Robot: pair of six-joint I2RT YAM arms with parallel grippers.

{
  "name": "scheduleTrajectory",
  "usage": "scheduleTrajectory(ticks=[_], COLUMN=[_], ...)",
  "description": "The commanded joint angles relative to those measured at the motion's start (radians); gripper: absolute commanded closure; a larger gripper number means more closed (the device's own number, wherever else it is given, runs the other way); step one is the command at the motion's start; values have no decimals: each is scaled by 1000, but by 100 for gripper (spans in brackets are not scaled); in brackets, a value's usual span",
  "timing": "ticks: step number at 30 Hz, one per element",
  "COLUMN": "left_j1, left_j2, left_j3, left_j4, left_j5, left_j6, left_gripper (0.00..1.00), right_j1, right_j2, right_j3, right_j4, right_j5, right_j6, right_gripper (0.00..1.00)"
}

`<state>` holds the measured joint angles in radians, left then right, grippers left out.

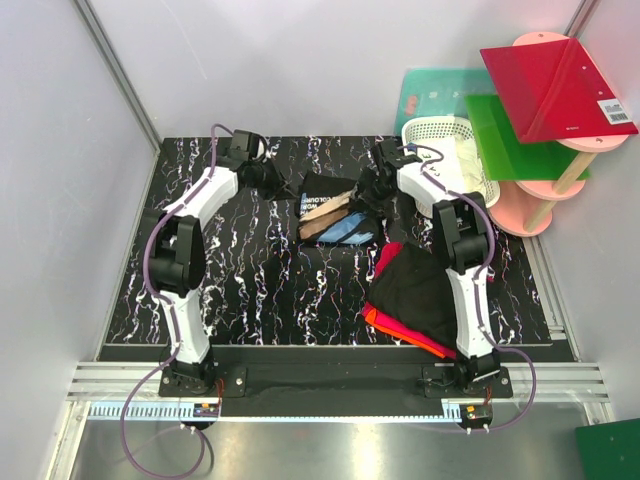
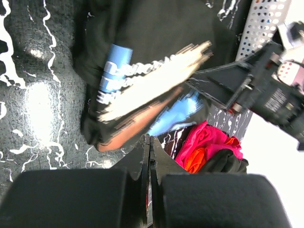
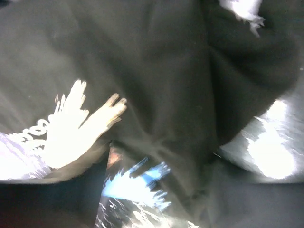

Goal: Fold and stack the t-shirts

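A black t-shirt with a cream, brown and blue chest print [image 1: 330, 208] lies crumpled at the table's far middle. It also shows in the left wrist view [image 2: 142, 80] and fills the right wrist view [image 3: 156, 85]. My left gripper [image 1: 272, 180] is just left of it with its jaws shut and nothing seen between them; its tips [image 2: 149, 140] hover near the tee's edge, well above the table. My right gripper [image 1: 372, 190] is at the tee's right edge; its fingers are hidden by cloth and blur. A pile of tees [image 1: 410, 285], black over red and orange, lies at the right front and shows in the left wrist view [image 2: 209, 147].
A white lattice basket [image 1: 440, 135] stands at the far right corner, seen too in the left wrist view [image 2: 266, 19]. Beside it are a red board [image 1: 555, 90] and a green board [image 1: 510, 140] on a pink stand [image 1: 545, 195]. The black marbled table [image 1: 240, 290] has grey walls around it.
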<state>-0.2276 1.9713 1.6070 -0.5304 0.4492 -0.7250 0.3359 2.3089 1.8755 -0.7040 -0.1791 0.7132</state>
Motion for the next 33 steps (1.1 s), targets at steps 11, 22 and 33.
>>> scheduleTrajectory(ticks=[11,22,33], left_j1=[13,11,11], left_j2=[-114,-127,-178], left_j3=[2,-16,-117], left_j4=[0,-11,-14], left_j5=[55,83,85], left_j6=[42,70,95], left_gripper=[100,1,1], right_j1=[97,97,97], right_j2=[-113,-541,-818], right_j3=[-21,-189,-348], right_j4=[-44,-238,-393], right_j5=[45,205,204], right_j6=[-126,-155,-38], right_gripper=[100,100,100])
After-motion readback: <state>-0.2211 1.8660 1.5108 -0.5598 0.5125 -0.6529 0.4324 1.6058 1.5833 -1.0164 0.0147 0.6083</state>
